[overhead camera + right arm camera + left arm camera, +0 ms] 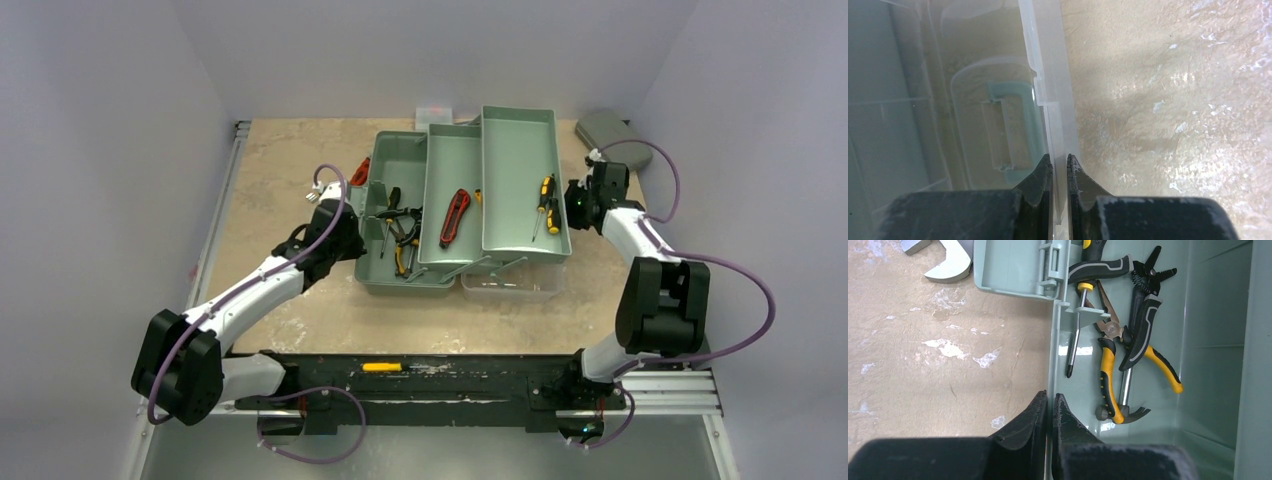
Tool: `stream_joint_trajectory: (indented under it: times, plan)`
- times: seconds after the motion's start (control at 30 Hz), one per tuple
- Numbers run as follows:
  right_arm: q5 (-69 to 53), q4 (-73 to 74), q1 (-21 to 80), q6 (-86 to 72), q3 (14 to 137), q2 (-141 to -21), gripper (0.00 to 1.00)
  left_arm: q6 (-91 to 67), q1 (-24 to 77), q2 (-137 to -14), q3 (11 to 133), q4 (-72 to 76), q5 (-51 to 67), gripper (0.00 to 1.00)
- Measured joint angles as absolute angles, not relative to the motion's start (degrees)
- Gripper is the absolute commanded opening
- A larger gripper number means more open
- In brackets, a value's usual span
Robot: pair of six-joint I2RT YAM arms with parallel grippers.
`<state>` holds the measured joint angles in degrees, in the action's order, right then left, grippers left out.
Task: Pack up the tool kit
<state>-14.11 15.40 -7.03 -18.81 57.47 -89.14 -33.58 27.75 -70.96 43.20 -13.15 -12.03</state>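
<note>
Nearest, at the bottom of the overhead view, a small yellow thing (382, 367) lies on the black base rail, too small to name; if it belongs to the kit, it could get left out.

The left end effector (1050, 399) is pinched narrow on the thin left wall of the sage-green toolbox (1053, 340), which sits open mid-desk. That edge-on hold looks slight: a pull or twist could slide the fingers off, or drag the whole box across the desk (923, 365). Just inside lie yellow-handled pliers (1108, 375), a screwdriver (1075, 335) and a hammer (1128, 412), piled loosely. Folding the trays in could jam on them.

The right end effector (1059, 162) is clamped on the rim of the translucent lid (1048, 75) at the box's right side. The plastic looks smooth and flexible, so it could bend or slip free. With both arms gripping one box, uneven motion could rack the hinges.

Farther off, a wrench (950, 265) lies outside the box at upper left and could be forgotten. A grey pad (612, 128) sits at the far right corner.

No brand, label or writing can be read anywhere
</note>
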Motion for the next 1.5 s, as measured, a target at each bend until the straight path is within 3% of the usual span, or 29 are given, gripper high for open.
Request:
stream_joint_trajectory:
  times: [0.4,0.73,1.5]
  plan:
    - [-3.3,31.1,-4.4,-15.5,67.1,-83.1,0.00,-31.3,30.4,-71.0,42.4,-10.4,-11.5,0.00]
    - [16.0,45.1,5.5,-12.4,80.4,-83.6,0.00,-28.7,31.1,-73.1,42.4,-6.4,-7.3,0.00]
    - [55.0,65.7,29.5,-10.6,107.7,-98.2,0.02,-25.9,34.0,-77.3,44.4,-2.0,-2.3,0.00]
